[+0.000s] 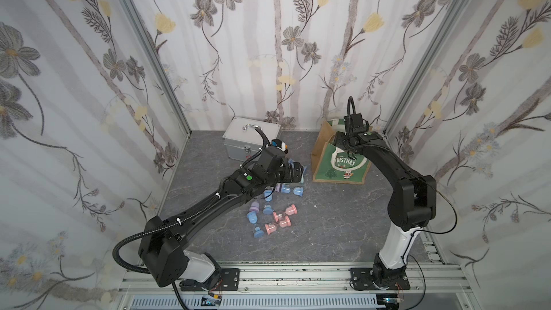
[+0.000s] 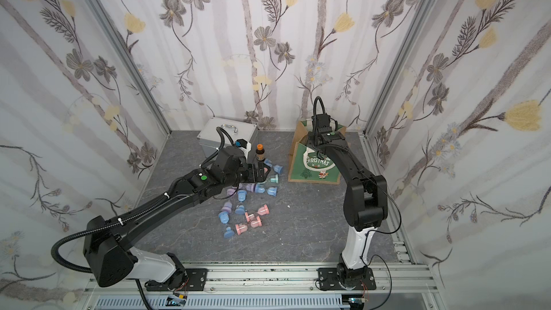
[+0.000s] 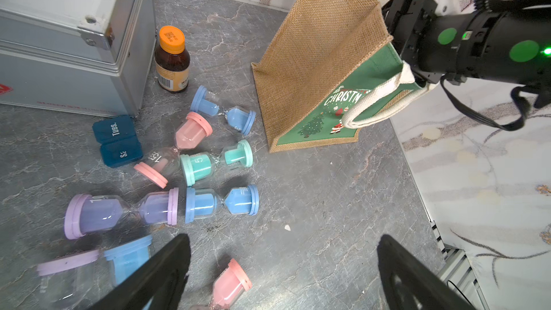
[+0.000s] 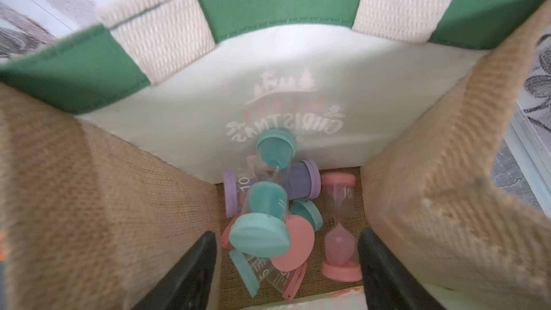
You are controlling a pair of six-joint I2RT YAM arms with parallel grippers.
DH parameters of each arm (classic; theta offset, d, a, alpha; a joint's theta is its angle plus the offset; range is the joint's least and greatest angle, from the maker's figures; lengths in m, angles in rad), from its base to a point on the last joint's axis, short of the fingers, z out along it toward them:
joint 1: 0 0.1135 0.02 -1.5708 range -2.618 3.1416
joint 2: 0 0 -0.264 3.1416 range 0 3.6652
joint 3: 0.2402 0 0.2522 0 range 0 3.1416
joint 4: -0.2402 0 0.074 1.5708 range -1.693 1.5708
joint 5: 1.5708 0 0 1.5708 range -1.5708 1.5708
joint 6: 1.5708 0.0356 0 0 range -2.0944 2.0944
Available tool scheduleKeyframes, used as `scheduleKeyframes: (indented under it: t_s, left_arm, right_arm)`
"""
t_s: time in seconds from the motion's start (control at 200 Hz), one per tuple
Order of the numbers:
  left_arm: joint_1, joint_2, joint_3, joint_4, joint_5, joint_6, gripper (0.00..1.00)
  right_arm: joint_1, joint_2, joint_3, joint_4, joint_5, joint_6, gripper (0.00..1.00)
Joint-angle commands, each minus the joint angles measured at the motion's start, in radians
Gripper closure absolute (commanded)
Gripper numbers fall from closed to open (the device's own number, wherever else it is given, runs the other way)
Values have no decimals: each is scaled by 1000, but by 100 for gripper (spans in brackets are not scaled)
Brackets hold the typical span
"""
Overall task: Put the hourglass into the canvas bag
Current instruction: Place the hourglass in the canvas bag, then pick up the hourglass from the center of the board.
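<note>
Right pincer (image 4: 287, 234) is hanging wide open, empty, in the mouth of the canvas bag (image 4: 89, 204) at the worktop's (image 3: 328, 204) back-right corner. A teal hourglass (image 4: 259, 235) is lying inside. Left pincer (image 3: 281, 243) is gaping empty over the loose hourglasses (image 3: 202, 204). I'm thinking the right arm could be snagging the white handle (image 3: 378, 92) pulling out, tipping the bag. Walls are crowding that corner; the front edge is looking open.

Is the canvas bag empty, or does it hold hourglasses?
Not empty. The right wrist view looks into the canvas bag and shows a teal hourglass, a purple hourglass and a pink hourglass inside.
</note>
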Motion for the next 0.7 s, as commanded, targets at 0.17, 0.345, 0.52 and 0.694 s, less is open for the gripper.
scheduleKeyframes:
  t_s: [0.17,0.345,0.52,0.694]
  left_arm:
    - [0,-34,-21,33,-27,-17,0]
    - [0,-69,-43,28,-63,-22,0]
    - [2,-134,-92,28,-109,-39,0]
    - [2,-215,-148,20,-151,-46,0]
  right_arm:
    - [42,-103,-7,-32,38,16,15]
    - [71,-179,-30,-40,35,23,11]
    - [124,-257,-57,-57,50,27,9]
    - [209,-347,-122,-59,75,49,8]
